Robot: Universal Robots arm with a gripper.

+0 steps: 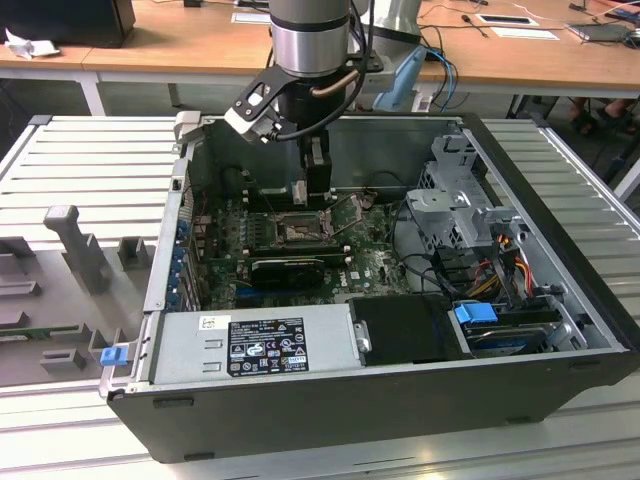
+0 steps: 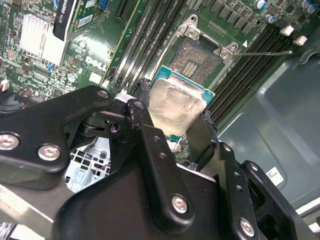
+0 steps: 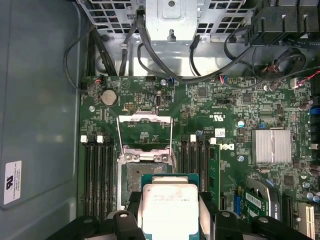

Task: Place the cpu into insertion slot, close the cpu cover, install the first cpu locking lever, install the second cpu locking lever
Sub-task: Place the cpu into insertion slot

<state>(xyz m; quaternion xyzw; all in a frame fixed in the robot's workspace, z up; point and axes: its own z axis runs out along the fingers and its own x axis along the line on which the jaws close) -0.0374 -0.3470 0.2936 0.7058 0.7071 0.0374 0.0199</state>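
My gripper [image 1: 312, 192] hangs inside the open computer case, shut on the cpu [image 3: 170, 206], a square chip with a silvery face and a green edge. In both wrist views the black fingers [image 2: 150, 131] press on two opposite sides of the cpu [image 2: 177, 104]. The chip hovers just above and partly over the insertion slot [image 3: 141, 176], whose dark pin field lies bare. In the second wrist view the insertion slot [image 2: 196, 56] sits just beyond the chip. The cpu cover [image 3: 145, 119] stands swung open on the far side of the socket. A thin locking lever [image 2: 265, 52] sticks out beside it.
Long black memory slots [image 3: 95, 175] flank the socket on both sides. A silver heat sink [image 3: 272, 145] and a black card [image 1: 290, 268] sit nearby. The power supply [image 1: 260, 340], drive cage [image 1: 465, 205] and cables [image 3: 150, 60] crowd the case walls.
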